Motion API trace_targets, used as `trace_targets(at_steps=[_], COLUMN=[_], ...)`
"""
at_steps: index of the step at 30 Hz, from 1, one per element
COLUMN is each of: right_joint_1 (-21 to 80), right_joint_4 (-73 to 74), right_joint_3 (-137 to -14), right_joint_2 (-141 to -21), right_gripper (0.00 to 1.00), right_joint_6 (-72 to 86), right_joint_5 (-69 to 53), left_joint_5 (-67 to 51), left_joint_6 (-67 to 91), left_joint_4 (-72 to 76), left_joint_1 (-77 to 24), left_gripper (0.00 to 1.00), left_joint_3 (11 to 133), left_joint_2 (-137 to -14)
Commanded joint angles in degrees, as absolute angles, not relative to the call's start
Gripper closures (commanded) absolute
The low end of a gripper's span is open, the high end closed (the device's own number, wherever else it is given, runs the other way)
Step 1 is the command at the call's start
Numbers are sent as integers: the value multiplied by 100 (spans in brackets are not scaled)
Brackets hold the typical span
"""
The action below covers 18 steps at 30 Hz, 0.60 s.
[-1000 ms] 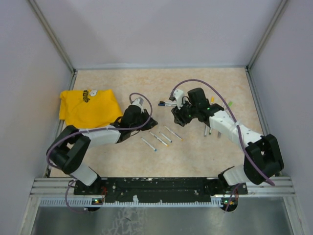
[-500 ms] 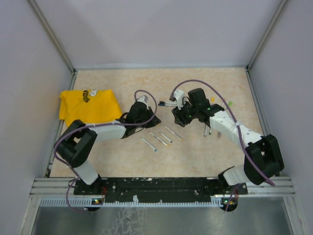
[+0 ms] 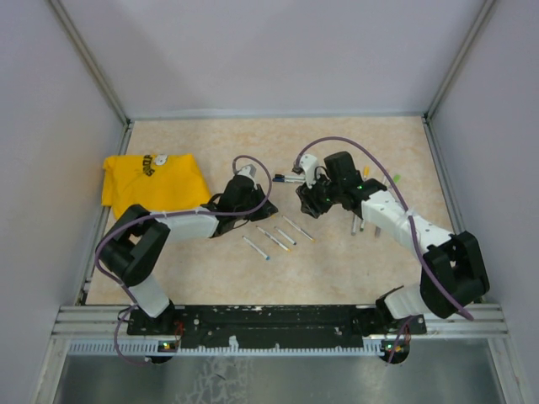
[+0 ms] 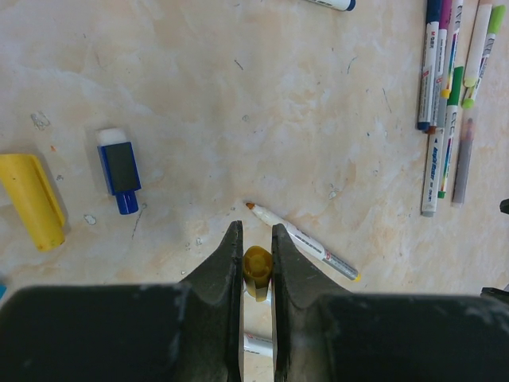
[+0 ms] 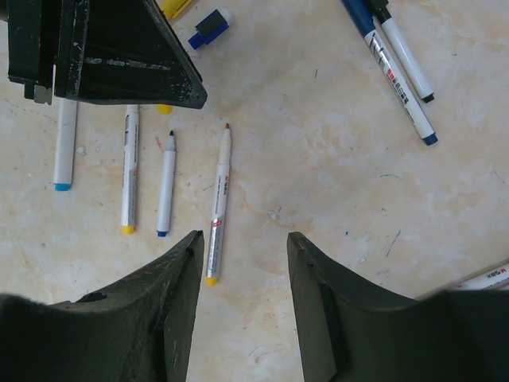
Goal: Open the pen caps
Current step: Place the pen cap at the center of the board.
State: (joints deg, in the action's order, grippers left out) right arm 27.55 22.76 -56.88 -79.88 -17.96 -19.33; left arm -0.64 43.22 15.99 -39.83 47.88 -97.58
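— Where is the yellow pen cap [image 4: 257,270]?
— Bottom centre of the left wrist view, clamped in the left gripper [image 4: 256,232]; a blue cap [image 4: 119,167] lies left on the desk [image 4: 238,95]. The right gripper [image 5: 244,239] hangs with jaws apart, holding nothing

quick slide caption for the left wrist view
Left hand closed on a yellow pen cap, an uncapped pen lying just beyond its fingertips

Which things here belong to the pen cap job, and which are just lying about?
Job: yellow cap pinched in the left gripper; uncapped pens; capped pens.
Lying about: yellow cloth.
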Motion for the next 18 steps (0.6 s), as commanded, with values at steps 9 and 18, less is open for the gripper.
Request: trace_targets(at_steps=[9,18], right_joint_1=[2698,2700], right_joint_4=[2134,2127], right_joint_3=[-5711,-5711], right_joint_2=[-7754,-7761], right_gripper=[53,53], right_joint_6=[-1828,-1832], right_joint_5=[-1969,-1975], left_joint_5=[-103,-116], left_joint_6=[4245,4245], left_joint_4=[1569,1573], left_joint_1=[-4018,-4012], left_gripper=[100,100], left_joint_3=[4966,4991], left_joint_2=[-9817,-9841])
